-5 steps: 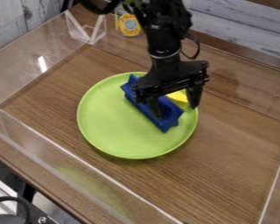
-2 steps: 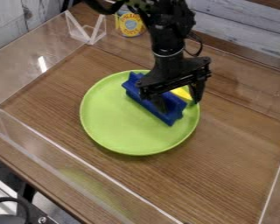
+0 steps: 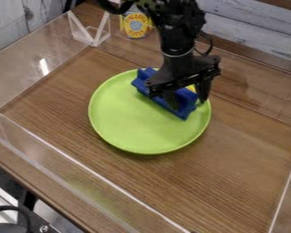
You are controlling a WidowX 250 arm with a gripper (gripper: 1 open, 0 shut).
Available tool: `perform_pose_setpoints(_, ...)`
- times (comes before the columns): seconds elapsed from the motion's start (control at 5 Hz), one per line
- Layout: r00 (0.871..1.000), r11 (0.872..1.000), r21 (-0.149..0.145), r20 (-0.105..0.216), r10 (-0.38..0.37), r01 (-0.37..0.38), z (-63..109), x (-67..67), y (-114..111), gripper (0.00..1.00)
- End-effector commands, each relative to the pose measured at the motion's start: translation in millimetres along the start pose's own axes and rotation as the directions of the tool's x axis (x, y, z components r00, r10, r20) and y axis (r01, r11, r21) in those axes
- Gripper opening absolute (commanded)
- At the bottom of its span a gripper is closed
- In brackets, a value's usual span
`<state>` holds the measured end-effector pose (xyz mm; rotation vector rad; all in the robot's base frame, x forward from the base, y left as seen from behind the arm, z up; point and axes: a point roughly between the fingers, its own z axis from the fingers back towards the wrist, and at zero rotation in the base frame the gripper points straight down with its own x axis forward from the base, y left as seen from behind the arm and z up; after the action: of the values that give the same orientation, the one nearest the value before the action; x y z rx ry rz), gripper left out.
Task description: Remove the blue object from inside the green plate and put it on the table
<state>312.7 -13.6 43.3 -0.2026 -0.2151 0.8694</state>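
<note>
The green plate (image 3: 126, 123) lies in the middle of the table (image 3: 57, 86). The blue object (image 3: 149, 83) sits over the plate's far right part, its long side running diagonally. My gripper (image 3: 181, 89) comes straight down onto it, with one dark finger on each side of the block, still partly open and not yet shut on the blue object. I cannot tell whether the block still touches the plate. The gripper body hides the block's middle.
Clear acrylic walls (image 3: 21, 64) border the tabletop on the left and front. A clear stand (image 3: 90, 32) and a yellow-labelled item (image 3: 135, 25) stand at the back. Bare wood shows to the right (image 3: 251, 136) and in front of the plate.
The fingers have begun to draw in but are not yet tight against the block. Block and plate have both shifted a little to the right and away. The yellow piece seen beside the block earlier now shows only as a small sliver.
</note>
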Motion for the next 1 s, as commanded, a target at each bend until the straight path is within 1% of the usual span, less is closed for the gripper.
perform_pose_setpoints(0.0, 1.000, 1.000, 0.014, -0.013, -0.009, 0.009, -5.5, -5.7, 2, 0.00)
perform_pose_setpoints(0.8, 0.998, 0.998, 0.026, -0.034, -0.051, 0.051, 1.6, -20.1, 3, 0.00)
